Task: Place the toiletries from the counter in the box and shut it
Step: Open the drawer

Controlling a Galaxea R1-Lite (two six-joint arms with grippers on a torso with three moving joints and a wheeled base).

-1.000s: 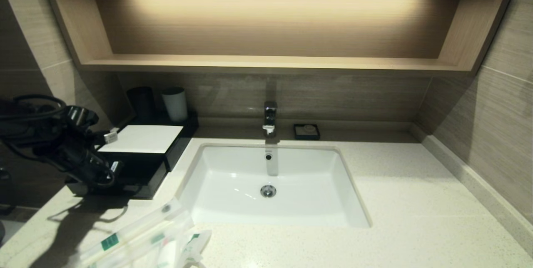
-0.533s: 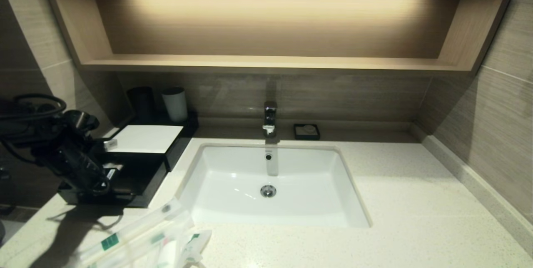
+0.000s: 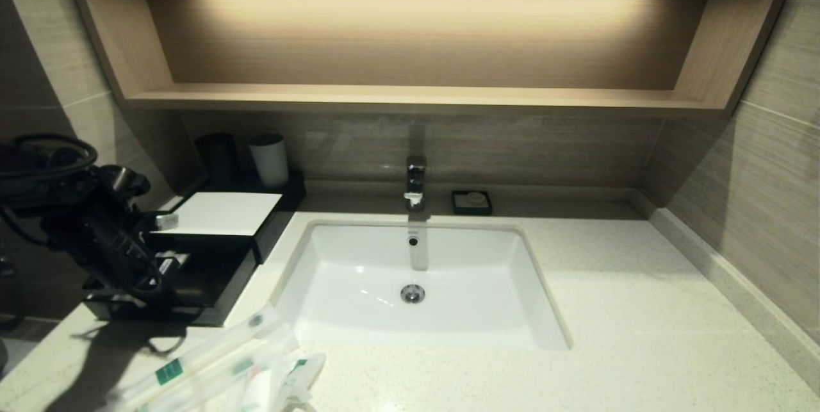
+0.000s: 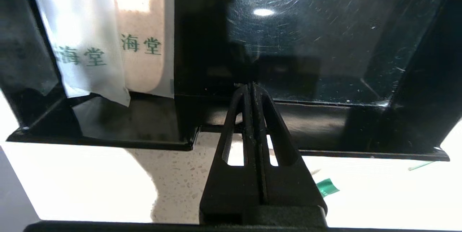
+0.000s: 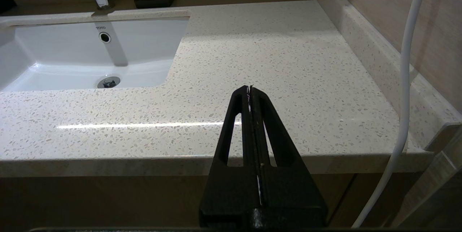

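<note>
The black box with a white top panel (image 3: 221,213) stands at the counter's left. Its drawer (image 3: 211,284) is slid out toward the front. My left gripper (image 3: 150,280) is shut, its tips (image 4: 249,86) over the drawer's front wall (image 4: 325,123). The drawer's glossy floor (image 4: 317,44) is bare on one side; white packets with green print (image 4: 90,44) lie in the other side. Several plastic-wrapped toiletries (image 3: 218,364) lie on the counter (image 3: 640,335) in front of the box; one green label (image 4: 326,187) shows beside the fingers. My right gripper (image 5: 249,88) is shut and empty off the counter's front right edge.
A white sink (image 3: 416,284) with a tap (image 3: 415,182) is set in the middle. A small black soap dish (image 3: 471,202) sits behind it. A black cup (image 3: 218,159) and a white cup (image 3: 270,160) stand behind the box. A wooden shelf (image 3: 410,95) hangs above.
The left gripper has drawn back toward the counter's front and the drawer has slid further out with it. The right arm has not moved.
</note>
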